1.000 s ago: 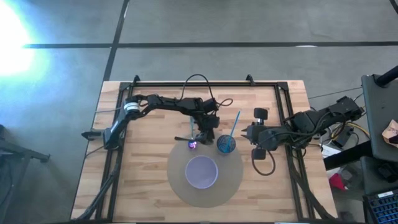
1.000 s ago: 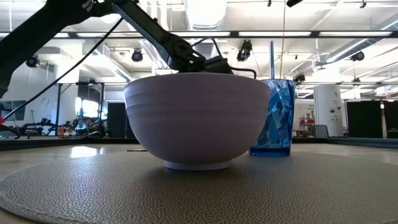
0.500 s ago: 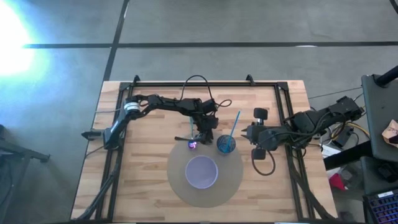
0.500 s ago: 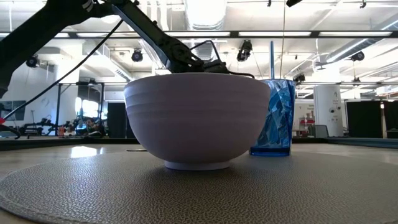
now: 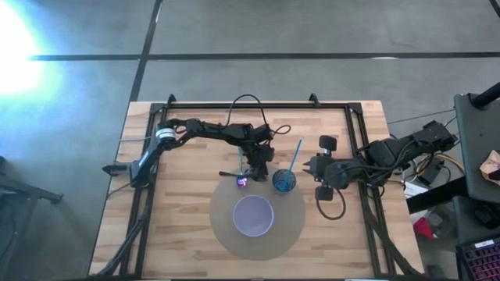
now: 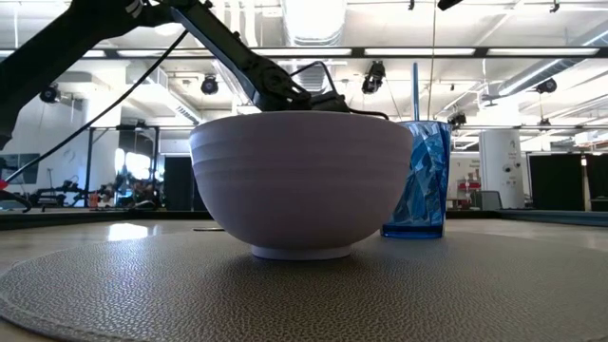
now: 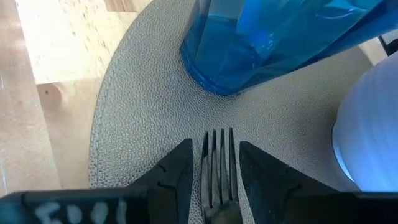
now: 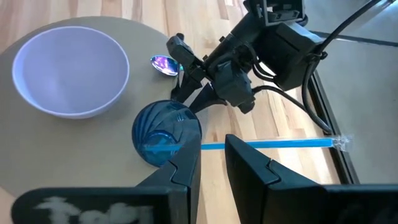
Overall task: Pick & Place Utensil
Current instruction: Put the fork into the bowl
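Left tool (image 7: 213, 163) is part open around a dark metal fork (image 7: 217, 163), tines pointing out between the fingers, low over the round grey textured placemat (image 7: 143, 130) at the centre of the left wrist frame. Just beyond the tines stands the blue faceted plastic cup (image 7: 273, 37), and the white ribbed bowl (image 7: 370, 143) fills the right edge. In the high view the cup (image 5: 284, 182) holds a long blue straw (image 5: 294, 158) near the frame centre, with the bowl (image 5: 253, 215) below it on the mat, and a shiny iridescent spoon (image 5: 241, 182) lies just left of the cup.

Right tool (image 8: 211, 162) waits at centre right of the wooden surface (image 5: 187, 226), fingers slightly apart around nothing.

One risk is that the tines nudge or tip the cup, since they sit so close. Pale lettering on the tool bodies cannot be read.
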Robot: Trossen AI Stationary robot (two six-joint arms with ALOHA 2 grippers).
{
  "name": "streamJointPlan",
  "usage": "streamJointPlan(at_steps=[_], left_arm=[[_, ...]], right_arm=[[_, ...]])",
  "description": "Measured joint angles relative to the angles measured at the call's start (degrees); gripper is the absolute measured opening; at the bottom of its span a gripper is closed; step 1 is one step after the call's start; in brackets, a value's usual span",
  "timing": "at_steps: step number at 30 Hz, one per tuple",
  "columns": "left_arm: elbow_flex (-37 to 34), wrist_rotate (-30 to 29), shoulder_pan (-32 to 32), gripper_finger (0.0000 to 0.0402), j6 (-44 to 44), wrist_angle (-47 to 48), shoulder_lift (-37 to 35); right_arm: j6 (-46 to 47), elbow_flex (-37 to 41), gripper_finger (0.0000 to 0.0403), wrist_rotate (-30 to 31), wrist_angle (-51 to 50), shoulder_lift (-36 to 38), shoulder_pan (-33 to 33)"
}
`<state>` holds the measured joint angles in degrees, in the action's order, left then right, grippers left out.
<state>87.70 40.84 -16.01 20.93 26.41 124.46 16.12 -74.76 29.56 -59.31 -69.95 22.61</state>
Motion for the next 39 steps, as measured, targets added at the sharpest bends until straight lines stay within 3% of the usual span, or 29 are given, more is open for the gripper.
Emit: streamJointPlan(at_steps=[15, 26, 39], left_arm=[[-4.45, 2.62, 0.01, 0.0122, -1.57, -4.86, -0.04], [-4.48, 6.44, 0.08, 0.0122, -1.44, -5.64, -0.04], [-4.59, 6.4, 0.02, 0.0122, -1.25, -5.62, -0.04]], right_arm=[[0.0, 0.0, 0.0068, -0.04, -0.02, 0.0, 0.0], [-0.09, 0.0, 0.0068, -0.04, -0.02, 0.0, 0.0], [-0.04, 0.0, 0.0068, -0.02, -0.02, 0.0, 0.0]])
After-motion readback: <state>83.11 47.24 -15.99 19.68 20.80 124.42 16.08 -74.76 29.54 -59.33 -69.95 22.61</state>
